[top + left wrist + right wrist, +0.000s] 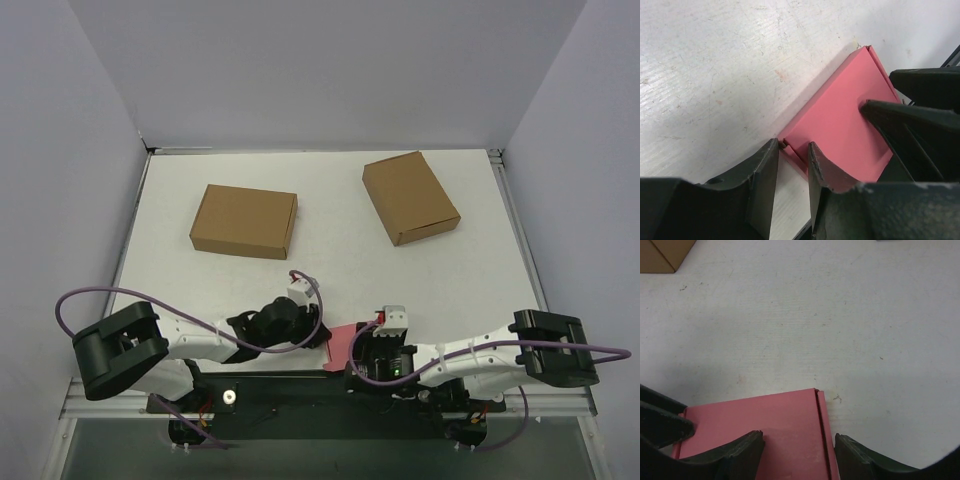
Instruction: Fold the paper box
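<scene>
The pink paper box [343, 342] lies folded flat and closed at the table's near edge, between my two grippers. In the left wrist view the box [840, 120] fills the centre. My left gripper [792, 160] is open and straddles the box's near corner, one finger on the table and one over the lid. My right gripper [800, 452] is open and straddles the box's right edge [822, 430], its left finger on the lid and its right finger beside the side wall. A right finger [900, 115] also presses on the lid in the left wrist view.
Two larger brown cardboard boxes stand further back, one at left centre [244, 221] and one at right [409, 197]. The table's front rail [300, 385] runs just on the near side of the grippers. White walls enclose the table on three sides.
</scene>
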Motion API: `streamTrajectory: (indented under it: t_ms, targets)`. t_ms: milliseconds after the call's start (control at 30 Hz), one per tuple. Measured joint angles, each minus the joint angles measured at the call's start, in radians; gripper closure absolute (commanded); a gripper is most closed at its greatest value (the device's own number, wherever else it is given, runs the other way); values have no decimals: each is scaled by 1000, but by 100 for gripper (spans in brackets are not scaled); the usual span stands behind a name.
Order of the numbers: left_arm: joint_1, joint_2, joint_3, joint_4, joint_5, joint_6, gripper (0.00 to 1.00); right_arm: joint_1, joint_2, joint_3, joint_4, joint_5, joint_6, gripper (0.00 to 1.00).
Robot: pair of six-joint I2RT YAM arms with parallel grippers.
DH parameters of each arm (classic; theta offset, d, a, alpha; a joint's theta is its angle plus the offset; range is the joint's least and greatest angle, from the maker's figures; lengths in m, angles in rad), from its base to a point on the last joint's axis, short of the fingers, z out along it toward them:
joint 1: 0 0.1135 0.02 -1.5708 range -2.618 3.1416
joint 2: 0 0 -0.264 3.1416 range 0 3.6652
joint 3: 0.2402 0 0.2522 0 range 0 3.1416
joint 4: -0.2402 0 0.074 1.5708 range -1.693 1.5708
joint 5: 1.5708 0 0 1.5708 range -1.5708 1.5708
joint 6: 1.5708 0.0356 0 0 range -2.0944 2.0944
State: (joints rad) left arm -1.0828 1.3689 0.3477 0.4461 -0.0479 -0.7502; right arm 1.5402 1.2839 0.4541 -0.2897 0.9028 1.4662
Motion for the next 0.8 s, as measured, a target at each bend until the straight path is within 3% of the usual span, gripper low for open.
streamTrajectory:
  t_ms: [233, 600, 800]
  targets:
    - [0, -32, 67, -152, -27, 72, 48, 19, -63, 106, -82, -7, -158, 26]
    - [11, -73, 134, -281, -52, 142, 46, 73, -211, 108, -81, -45, -539, 26]
    - [11, -68, 134, -282, -44, 146, 38, 69, -211, 107, -61, -67, -606, 26]
